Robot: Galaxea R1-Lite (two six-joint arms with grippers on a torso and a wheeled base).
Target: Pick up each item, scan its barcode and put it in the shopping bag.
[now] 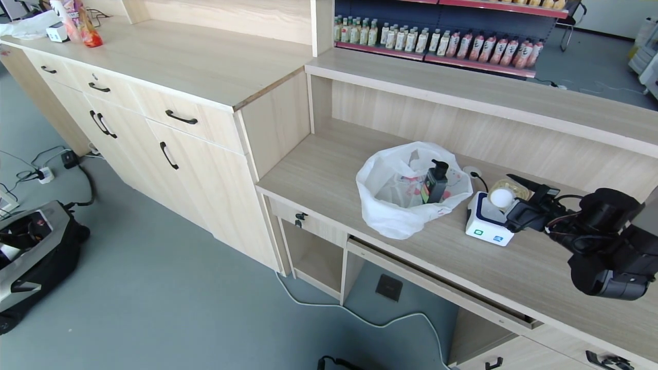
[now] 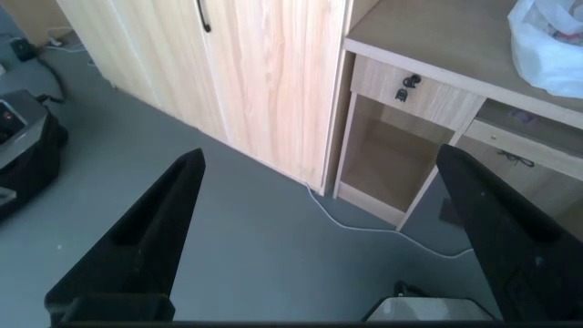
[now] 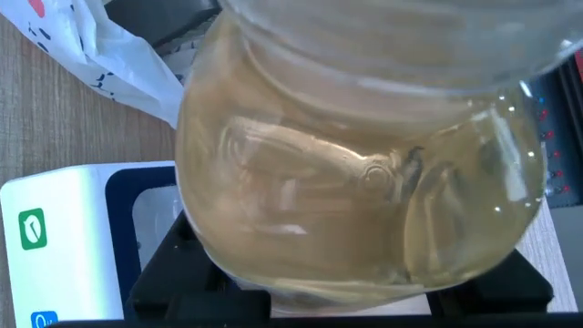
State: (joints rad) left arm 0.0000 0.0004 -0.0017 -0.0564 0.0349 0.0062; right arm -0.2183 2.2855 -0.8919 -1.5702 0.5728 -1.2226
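Note:
My right gripper (image 1: 520, 208) is shut on a clear jar (image 1: 503, 196) of yellowish liquid with a white lid. It holds the jar lying over the white barcode scanner (image 1: 485, 226) on the lower counter. In the right wrist view the jar (image 3: 364, 164) looms close, with the scanner (image 3: 64, 239) just beneath it. The white shopping bag (image 1: 401, 198) stands open left of the scanner, and a dark pump bottle (image 1: 436, 183) stands upright inside it. My left gripper (image 2: 319, 246) is open and holds nothing, above the grey floor in front of the cabinet.
The lower counter (image 1: 329, 174) has a raised ledge behind it and a tall cabinet (image 1: 205, 154) to its left. A cable (image 1: 480, 177) runs behind the scanner. A grey and black machine (image 1: 31, 252) sits on the floor at far left. Shelves of bottles (image 1: 437, 41) stand behind.

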